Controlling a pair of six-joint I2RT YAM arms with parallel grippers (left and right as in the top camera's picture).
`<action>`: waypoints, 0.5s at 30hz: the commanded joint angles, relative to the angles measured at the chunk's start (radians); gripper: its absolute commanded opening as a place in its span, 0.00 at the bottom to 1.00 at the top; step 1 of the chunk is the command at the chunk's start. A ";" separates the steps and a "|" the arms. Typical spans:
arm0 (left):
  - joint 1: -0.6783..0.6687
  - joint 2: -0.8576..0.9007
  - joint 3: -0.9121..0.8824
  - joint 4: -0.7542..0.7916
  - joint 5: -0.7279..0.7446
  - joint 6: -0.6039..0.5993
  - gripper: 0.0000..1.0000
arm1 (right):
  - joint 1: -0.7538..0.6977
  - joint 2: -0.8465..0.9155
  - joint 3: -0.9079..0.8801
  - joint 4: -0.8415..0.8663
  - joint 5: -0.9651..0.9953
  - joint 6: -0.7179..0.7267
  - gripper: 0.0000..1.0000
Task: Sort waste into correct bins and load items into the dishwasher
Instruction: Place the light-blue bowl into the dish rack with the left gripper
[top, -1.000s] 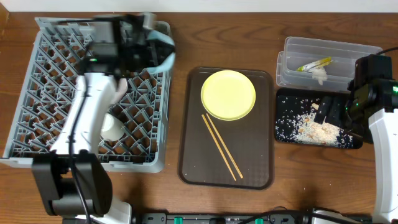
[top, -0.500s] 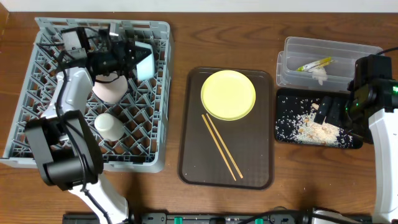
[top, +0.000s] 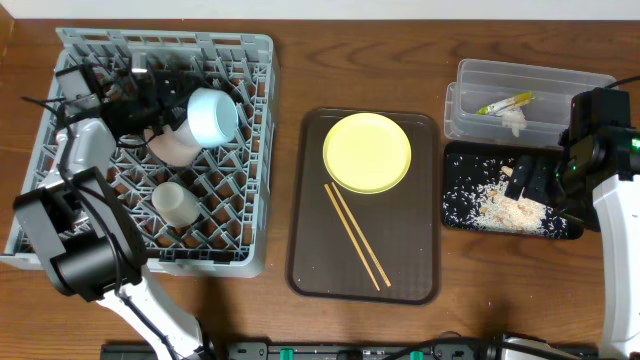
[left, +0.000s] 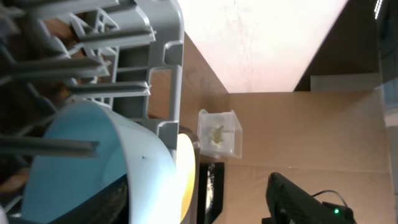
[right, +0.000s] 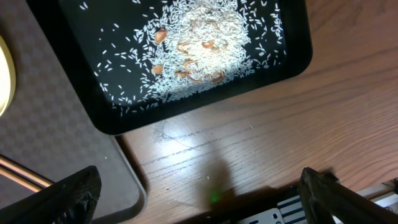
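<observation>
The light-blue bowl (top: 213, 115) lies tipped on its side in the grey dishwasher rack (top: 250, 215), beside the overturned white bowl (top: 170, 148) and the white cup (top: 175, 203). My left gripper (top: 172, 95) is at the blue bowl's rim, jaws parted. In the left wrist view one dark finger (left: 99, 202) shows inside the blue bowl (left: 74, 168). The yellow plate (top: 367, 151) and chopsticks (top: 355, 235) rest on the brown tray (top: 310, 250). My right gripper (top: 530, 178) hangs open over the black tray (top: 460, 160) of rice crumbs (top: 500, 207), empty.
The clear tub (top: 470, 75) at the back right holds the yellow-green wrapper (top: 505, 102) and white tissue (top: 514, 121). In the right wrist view the black tray (right: 106, 121) with rice (right: 199, 43) sits on bare wood, next to the brown tray's corner (right: 68, 149).
My left arm swung left and down into the rack with the blue bowl. The bowl now lies on its side there, and the jaws have parted. The right arm has not moved.
</observation>
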 joint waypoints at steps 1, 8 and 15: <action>0.023 -0.012 0.006 -0.003 -0.002 0.005 0.79 | -0.004 -0.001 0.017 -0.006 0.010 -0.005 0.99; 0.022 -0.206 0.006 0.010 -0.080 0.006 0.86 | -0.004 -0.001 0.017 -0.011 0.011 -0.005 0.99; -0.092 -0.412 0.006 -0.259 -0.317 0.126 0.90 | -0.004 -0.001 0.017 -0.010 0.011 -0.005 0.99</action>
